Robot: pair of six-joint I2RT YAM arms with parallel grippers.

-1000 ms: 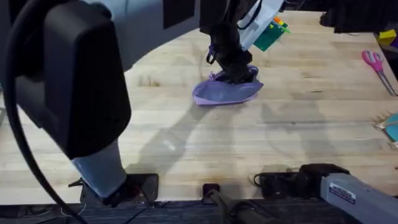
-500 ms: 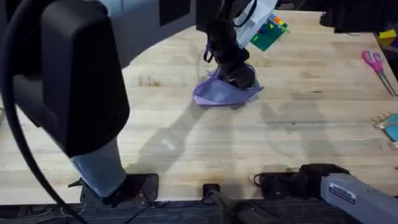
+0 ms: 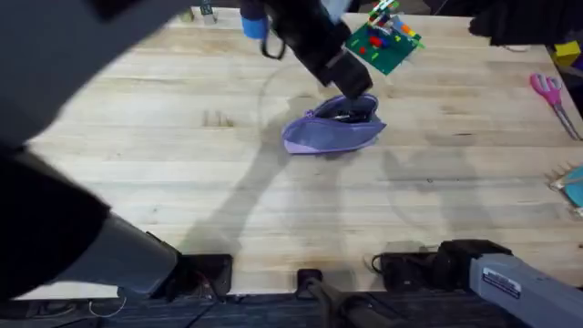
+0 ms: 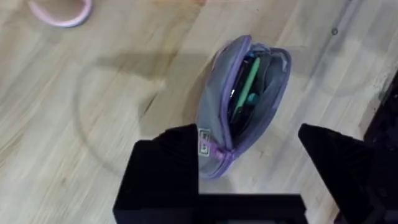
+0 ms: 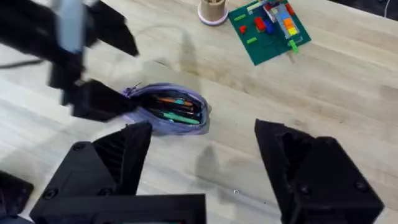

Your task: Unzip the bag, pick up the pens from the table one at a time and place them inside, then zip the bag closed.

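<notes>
Lifted off the bag (image 3: 330,132) since a second ago, the left tool (image 3: 351,80) hangs released just above it; the right tool (image 5: 202,165) is also spread, empty. One bag lies mid-bench (image 3: 273,210), unzipped, several pens (image 5: 177,106) inside; zipping seems next.

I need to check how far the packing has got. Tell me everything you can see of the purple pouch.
The pouch is a small lavender bag of soft fabric, an elongated oval lying on the wooden table. Its purple zipper is open along the top, and the mouth gapes. Inside lie several pens, among them green, teal and orange ones. A small tag sits at one end. The left tool hovers open just above that end, not touching it. Nothing else touches the pouch.
</notes>
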